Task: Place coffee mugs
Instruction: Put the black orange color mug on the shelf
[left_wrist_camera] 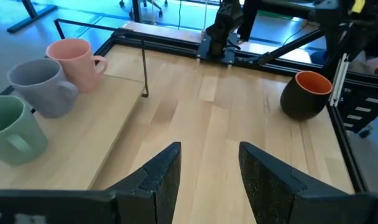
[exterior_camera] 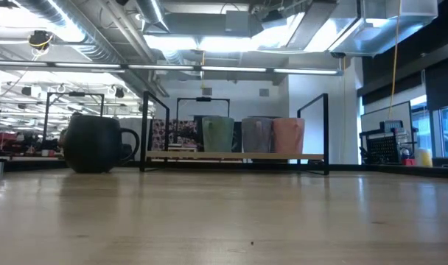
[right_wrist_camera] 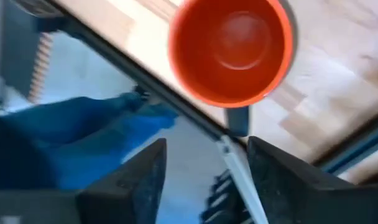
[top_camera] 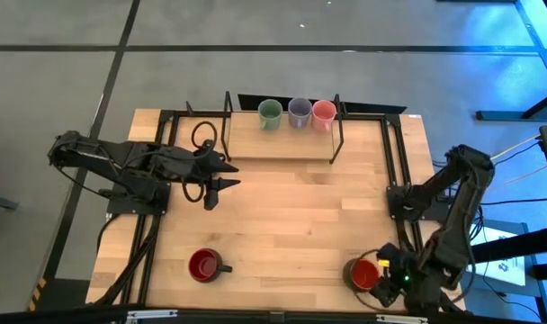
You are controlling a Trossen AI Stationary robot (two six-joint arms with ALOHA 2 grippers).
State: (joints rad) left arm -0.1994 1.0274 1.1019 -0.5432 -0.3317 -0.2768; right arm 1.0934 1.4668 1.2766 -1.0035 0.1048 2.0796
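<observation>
Right pincer [top_camera: 388, 275] gapes empty above red-lined dark ceramic mug [top_camera: 363, 272] at worktop's [top_camera: 291, 207] five o'clock, apparently lining up a grasp | left pincer [top_camera: 215, 184], open, waits at nine | three pastel mugs [top_camera: 298, 112] racked at twelve

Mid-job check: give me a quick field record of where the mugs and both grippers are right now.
rack mugs: pale green mug, lavender mug, pink mug in a row on the rack shelf
loose mugs: red mug near the table's front, left of middle; second red mug at front right
left gripper: open, over the table left of the rack, empty
right gripper: open, beside the second red mug, not holding it
</observation>
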